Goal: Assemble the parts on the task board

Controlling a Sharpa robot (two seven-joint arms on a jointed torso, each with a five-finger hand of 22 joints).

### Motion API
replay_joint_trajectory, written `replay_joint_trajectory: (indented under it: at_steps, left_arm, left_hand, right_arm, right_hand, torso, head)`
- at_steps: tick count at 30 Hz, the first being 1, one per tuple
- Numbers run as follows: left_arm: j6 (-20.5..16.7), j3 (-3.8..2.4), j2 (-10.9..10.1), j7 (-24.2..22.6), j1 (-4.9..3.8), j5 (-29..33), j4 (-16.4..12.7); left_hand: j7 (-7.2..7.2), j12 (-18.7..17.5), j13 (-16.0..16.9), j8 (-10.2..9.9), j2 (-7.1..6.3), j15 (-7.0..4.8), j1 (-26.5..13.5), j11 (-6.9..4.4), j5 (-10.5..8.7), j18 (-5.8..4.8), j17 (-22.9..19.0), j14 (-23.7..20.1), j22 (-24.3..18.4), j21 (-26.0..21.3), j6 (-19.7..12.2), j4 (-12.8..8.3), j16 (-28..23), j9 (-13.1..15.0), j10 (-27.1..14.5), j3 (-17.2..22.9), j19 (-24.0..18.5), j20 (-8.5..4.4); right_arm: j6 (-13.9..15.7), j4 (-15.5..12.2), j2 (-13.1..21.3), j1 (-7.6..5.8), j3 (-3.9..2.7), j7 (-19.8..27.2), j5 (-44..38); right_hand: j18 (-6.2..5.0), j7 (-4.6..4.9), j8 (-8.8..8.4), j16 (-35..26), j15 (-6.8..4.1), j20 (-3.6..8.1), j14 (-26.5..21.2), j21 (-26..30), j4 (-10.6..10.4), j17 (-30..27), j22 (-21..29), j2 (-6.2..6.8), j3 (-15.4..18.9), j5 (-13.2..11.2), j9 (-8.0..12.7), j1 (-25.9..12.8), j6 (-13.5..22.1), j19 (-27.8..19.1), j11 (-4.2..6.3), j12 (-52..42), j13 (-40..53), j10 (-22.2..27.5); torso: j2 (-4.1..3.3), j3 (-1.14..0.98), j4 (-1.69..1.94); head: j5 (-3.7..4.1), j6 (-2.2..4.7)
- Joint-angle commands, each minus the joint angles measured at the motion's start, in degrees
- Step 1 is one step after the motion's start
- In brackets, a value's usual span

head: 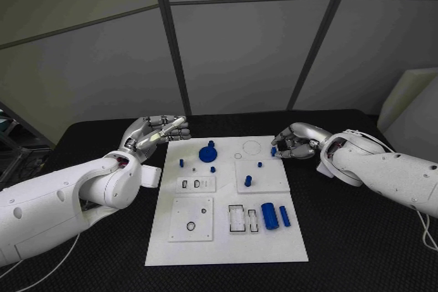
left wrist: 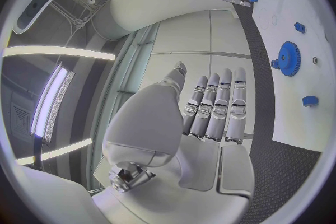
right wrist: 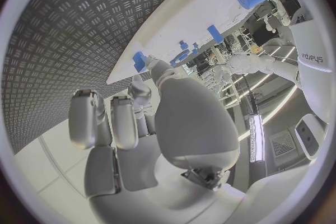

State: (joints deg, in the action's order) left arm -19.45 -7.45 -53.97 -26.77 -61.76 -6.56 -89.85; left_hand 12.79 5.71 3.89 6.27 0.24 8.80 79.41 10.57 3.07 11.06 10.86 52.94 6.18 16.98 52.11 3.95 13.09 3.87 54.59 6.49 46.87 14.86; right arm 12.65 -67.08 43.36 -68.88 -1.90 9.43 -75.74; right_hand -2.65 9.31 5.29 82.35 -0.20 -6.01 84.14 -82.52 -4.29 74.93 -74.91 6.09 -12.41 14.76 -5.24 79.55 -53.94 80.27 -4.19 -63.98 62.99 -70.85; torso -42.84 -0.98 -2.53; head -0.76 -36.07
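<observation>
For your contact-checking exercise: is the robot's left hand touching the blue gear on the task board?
Apart. In the head view the left hand is raised off the far-left corner of the task board, with bare white board between its fingertips and the blue gear.

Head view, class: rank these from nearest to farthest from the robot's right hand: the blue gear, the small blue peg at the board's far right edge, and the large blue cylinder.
1. Small blue peg: at the task board's far right edge, right beside the right hand.
2. Blue gear: far end of the board, towards its left.
3. Large blue cylinder: near part of the board, right of middle.
</observation>
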Motion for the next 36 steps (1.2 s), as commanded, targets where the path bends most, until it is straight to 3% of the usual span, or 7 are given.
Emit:
replay_joint_trajectory:
  at_steps: [1,27,36]
  left_arm:
    - [0.7,-0.04,0.0,-0.8,-0.07,-0.3,0.0]
    - [0.7,-0.04,0.0,-0.7,-0.07,-0.3,-0.1]
    - [0.7,-0.04,0.0,-0.6,-0.06,-0.3,-0.1]
  left_hand:
    - [0.22,-0.3,-0.1,-0.2,0.45,-0.1,0.0,0.18,-0.02,-0.62,-0.1,-0.1,-0.1,-0.2,0.0,-0.3,-0.2,0.0,0.1,0.1,-0.2,0.11]
    - [0.22,-0.3,-0.1,-0.2,0.45,-0.1,0.0,0.18,-0.02,-0.62,-0.1,-0.1,-0.1,-0.2,0.0,-0.3,-0.2,0.0,0.1,0.1,-0.2,0.11]
    - [0.22,-0.3,-0.1,-0.2,0.45,-0.1,0.0,0.18,-0.02,-0.62,-0.1,-0.1,-0.1,-0.2,0.0,-0.3,-0.2,0.0,0.1,0.1,-0.2,0.11]
  right_arm:
    - [-0.9,0.2,-0.2,-0.06,-0.03,-0.3,-0.8]
    - [-3.2,1.5,-1.4,0.43,-0.03,-1.3,-1.1]
    - [-1.0,1.5,-1.6,0.44,-0.03,-1.1,-1.1]
  right_hand:
    - [-0.52,-0.05,0.23,0.3,-0.08,0.0,3.0,-0.3,0.2,1.2,-0.8,-0.5,0.1,0.1,-0.1,0.2,-0.6,0.6,0.12,-0.4,0.1,-0.4]
    - [-0.46,-0.67,1.41,0.4,-0.45,0.27,3.1,-0.4,-0.2,1.6,-1.2,-1.43,0.1,0.3,-0.5,-0.1,-3.2,0.9,0.63,-0.8,0.5,-0.9]
    - [-0.36,-1.66,2.85,0.4,-1.08,0.78,3.1,-0.7,-0.3,1.8,-1.7,-2.89,-0.5,0.6,-0.9,0.2,-5.7,1.2,1.43,-1.5,1.1,-1.6]
  torso:
    - [0.01,-0.02,0.01]
    - [0.02,-0.1,-0.08]
    - [0.04,-0.11,0.0]
  head:
    - [0.01,-0.05]
    - [-0.22,-0.75]
    - [-0.16,-0.9]
